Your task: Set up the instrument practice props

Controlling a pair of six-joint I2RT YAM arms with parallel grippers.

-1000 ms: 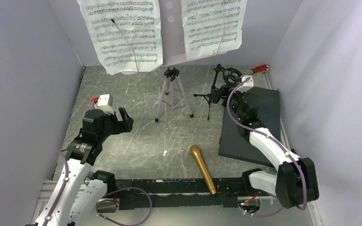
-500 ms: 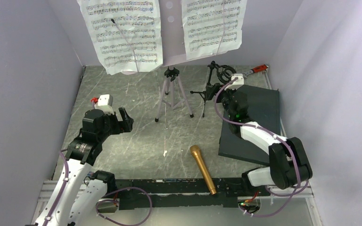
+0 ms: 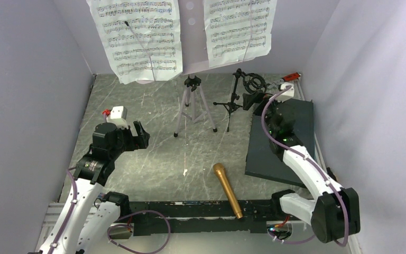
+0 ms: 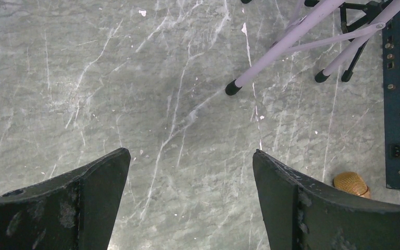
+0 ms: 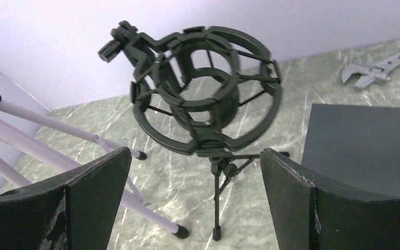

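Right gripper [image 5: 194, 153] spread wide, nothing between the jaws; both dark fingers [image 5: 83, 203] at bottom corners; small black tripod mic stand [image 5: 208, 104] stands on grey marble table [image 5: 302, 83], centred in the gap beyond the fingers, ring mount tilted towards camera; lilac music stand legs [image 5: 57, 126] at left, one foot near mic stand's feet; dark grey slab [image 5: 364, 140] at right; red-handled wrench [image 5: 377, 65] far right by pale wall [image 5: 57, 41].

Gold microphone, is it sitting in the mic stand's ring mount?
No, the gold microphone lies flat on the table, away from the mic stand.
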